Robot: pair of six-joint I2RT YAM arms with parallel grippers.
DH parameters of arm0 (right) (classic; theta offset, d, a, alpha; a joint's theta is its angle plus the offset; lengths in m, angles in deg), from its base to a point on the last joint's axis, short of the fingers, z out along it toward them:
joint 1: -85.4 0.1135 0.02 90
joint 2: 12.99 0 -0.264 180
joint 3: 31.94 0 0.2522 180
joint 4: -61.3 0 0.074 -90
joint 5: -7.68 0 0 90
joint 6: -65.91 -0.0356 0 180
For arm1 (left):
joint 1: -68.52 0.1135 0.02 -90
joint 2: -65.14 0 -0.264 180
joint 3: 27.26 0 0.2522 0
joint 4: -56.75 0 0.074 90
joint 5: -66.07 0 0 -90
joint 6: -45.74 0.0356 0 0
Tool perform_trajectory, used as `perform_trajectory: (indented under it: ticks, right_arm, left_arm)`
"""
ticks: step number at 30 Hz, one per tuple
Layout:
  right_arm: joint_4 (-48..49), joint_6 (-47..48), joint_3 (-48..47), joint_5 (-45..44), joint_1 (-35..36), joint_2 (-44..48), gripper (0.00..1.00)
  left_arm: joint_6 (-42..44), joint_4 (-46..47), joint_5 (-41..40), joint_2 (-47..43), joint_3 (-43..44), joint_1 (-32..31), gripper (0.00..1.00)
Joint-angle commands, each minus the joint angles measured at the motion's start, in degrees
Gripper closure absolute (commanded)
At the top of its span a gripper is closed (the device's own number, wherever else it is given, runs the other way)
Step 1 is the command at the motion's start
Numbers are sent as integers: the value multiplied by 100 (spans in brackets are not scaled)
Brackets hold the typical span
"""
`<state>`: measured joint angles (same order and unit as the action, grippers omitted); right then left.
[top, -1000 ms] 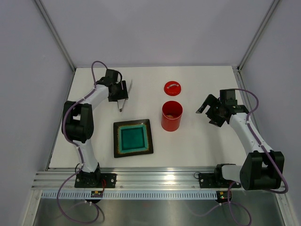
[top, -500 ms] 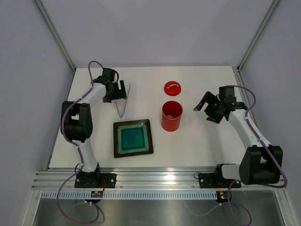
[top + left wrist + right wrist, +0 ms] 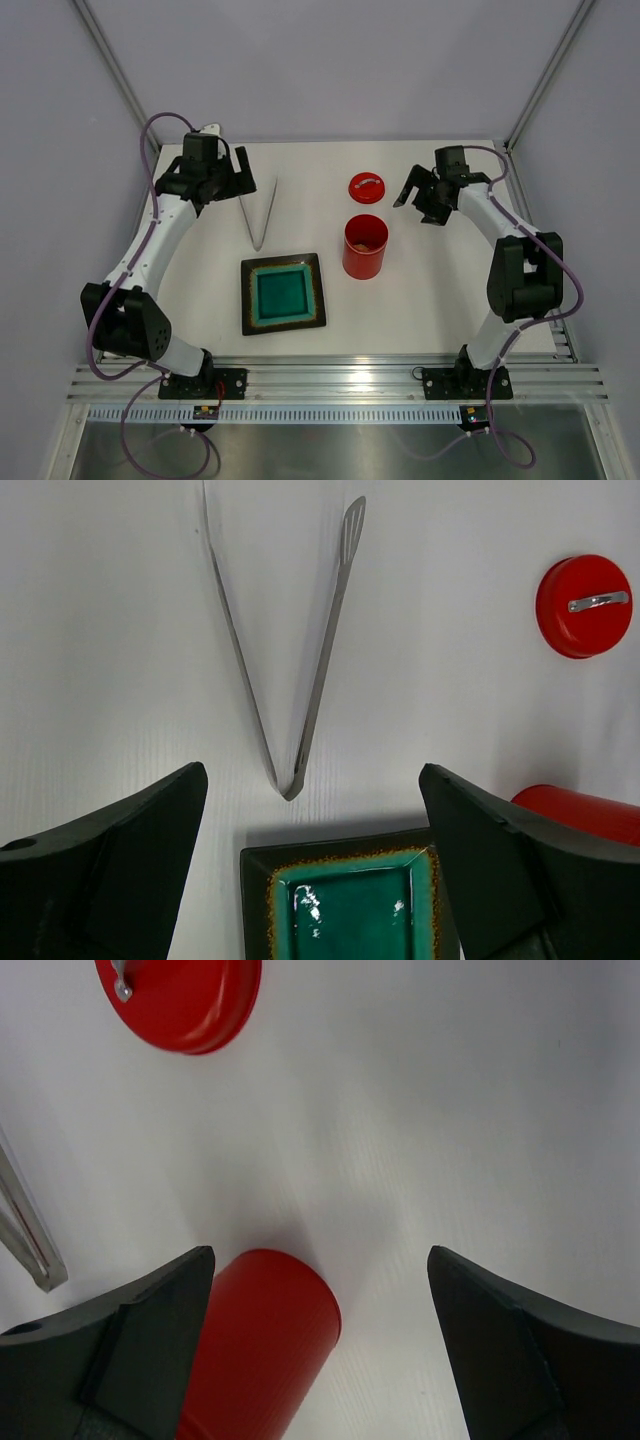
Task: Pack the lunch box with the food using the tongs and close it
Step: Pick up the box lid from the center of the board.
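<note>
Tongs of long thin silver metal (image 3: 325, 650) lie in a V on the white table (image 3: 440, 290), just ahead of the left gripper (image 3: 312, 770), jaws wide and empty. Right gripper (image 3: 320, 1255) hangs equally wide beside the round red lid (image 3: 367, 187), the red cylindrical canister (image 3: 365, 250) uncovered nearby.

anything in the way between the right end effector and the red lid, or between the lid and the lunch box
Nothing visible. Only bare table separates the open right end effector from the lid, and the lid from the lunch box; the tongs lie well left.
</note>
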<state>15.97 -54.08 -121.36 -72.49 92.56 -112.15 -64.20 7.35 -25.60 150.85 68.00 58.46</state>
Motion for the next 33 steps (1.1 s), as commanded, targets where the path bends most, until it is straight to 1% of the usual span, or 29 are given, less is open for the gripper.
perform_trajectory:
  ticks: [1, 2, 3, 4, 5, 6, 8, 11, 15, 19, 20, 21, 22, 23, 26, 27, 29, 33]
  right_arm:
    - [-112, 222, -903, -595, 259, -488, 5]
    - [-260, 292, -1081, -691, 338, -630, 6]
    - [-340, 362, -1274, -797, 374, -788, 15]
    - [-419, 485, -1624, -867, 400, -1051, 18]
    - [-490, 547, -1758, -947, 435, -1166, 20]
    - [-490, 600, -1899, -956, 470, -1272, 26]
    - [-621, 723, -2329, -947, 497, -1623, 31]
    - [-902, 925, -3067, -956, 593, -2177, 34]
    - [-1062, 1119, -3972, -1289, 725, -2810, 34]
    - [-991, 1066, -4421, -1255, 761, -3275, 32]
    - [-1052, 1075, -4562, -1281, 813, -3373, 29]
    - [-1122, 1075, -4720, -1299, 831, -3487, 27]
    - [-1193, 1084, -5087, -1334, 857, -3723, 25]
    - [-1333, 1075, -5264, -1438, 936, -3847, 20]
    - [-1623, 1180, -6011, -1754, 1103, -4365, 14]
    - [-1702, 1189, -6361, -1834, 1147, -4593, 14]
    - [-1808, 1189, -6584, -1914, 1183, -4735, 14]
    - [-1537, 1356, -6506, -1756, 1183, -4780, 17]
  left_arm:
    - [-9, -154, 289, -160, -248, -4, 9]
    - [-18, -180, 334, -186, -248, -13, 9]
    - [-36, -189, 369, -213, -239, -4, 9]
    - [-53, -180, 395, -256, -239, -13, 9]
    - [-62, -146, 387, -274, -248, -4, 9]
    - [-97, -137, 343, -283, -274, -13, 9]
    - [-124, -127, 229, -239, -283, -4, 9]
    - [-203, -84, 255, -222, -362, -4, 9]
    - [-229, -119, 255, -143, -292, -4, 9]
    - [-159, -251, 194, -63, -108, 4, 9]
    - [-150, -294, 20, -46, -55, -4, 9]
    - [-124, -303, 9, -11, -37, 4, 9]
    - [-106, -321, 0, -2, -11, 5, 9]
    - [-97, -364, -8, 16, 7, -4, 9]
    - [-62, -444, -35, 86, 68, 5, 9]
    - [-53, -470, -44, 95, 86, 5, 9]
    - [-27, -541, -87, 112, 103, 5, 9]
    - [-45, -558, -114, 130, 69, 4, 9]
